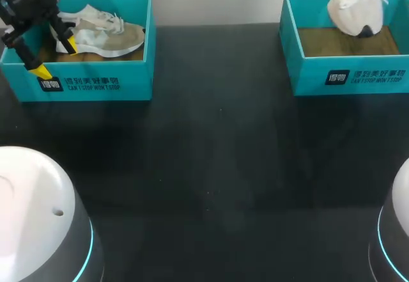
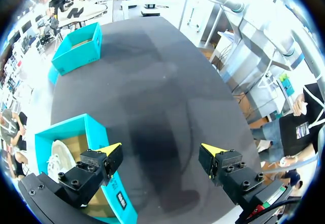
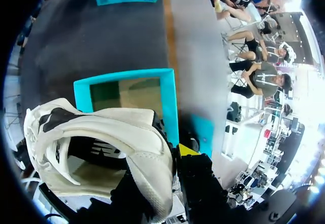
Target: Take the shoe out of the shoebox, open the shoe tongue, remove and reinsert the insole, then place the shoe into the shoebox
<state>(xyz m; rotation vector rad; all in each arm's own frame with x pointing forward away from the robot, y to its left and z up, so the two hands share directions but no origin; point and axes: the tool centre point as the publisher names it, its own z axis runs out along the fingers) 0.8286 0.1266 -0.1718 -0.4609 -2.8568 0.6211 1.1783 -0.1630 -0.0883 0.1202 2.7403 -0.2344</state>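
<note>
Right pincer pinches the white shoe at its collar, upper right of the frame. The shoe's long axis is near upright, dark end down over the right box. Left pincer, spread wide and empty, hovers at the left box, upper left. There a beige shoe lies lengthwise left-right.

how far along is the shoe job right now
Done: the white shoe is out of the right box, held above it by the right gripper. In hand: the left gripper hangs open at the left box, beige shoe inside. Left: tongue, insole, putting shoes back.
</note>
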